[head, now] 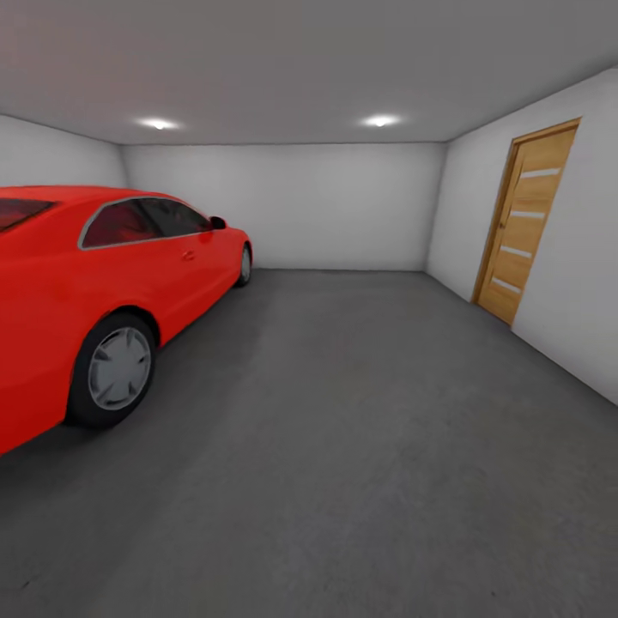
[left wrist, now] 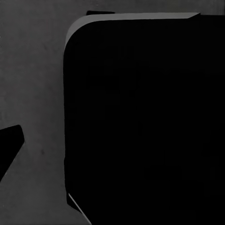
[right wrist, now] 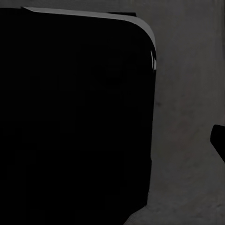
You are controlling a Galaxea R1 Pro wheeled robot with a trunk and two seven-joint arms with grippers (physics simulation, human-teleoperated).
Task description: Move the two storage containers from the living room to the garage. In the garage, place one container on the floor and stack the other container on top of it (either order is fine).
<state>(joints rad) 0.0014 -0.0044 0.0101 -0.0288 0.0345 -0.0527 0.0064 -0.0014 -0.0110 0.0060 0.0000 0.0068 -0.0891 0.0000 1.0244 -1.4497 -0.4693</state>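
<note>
The storage containers are not where you are looking: you face the garage, with the red car [head: 94, 292] at the left, the dark concrete floor [head: 343, 446] open across the middle, and a wooden door [head: 525, 221] in the right wall. Each wrist camera looks down on that same grey floor past a large black rounded body [left wrist: 140, 122], likely part of the robot itself, so I cannot tell whether your left or right pincer is spread or closed. Judging by the task, the bins should be light, stiff and thin-walled; plan to pinch a rim at the middle of a long side, gently, since smooth plastic may slip or flex.
</note>
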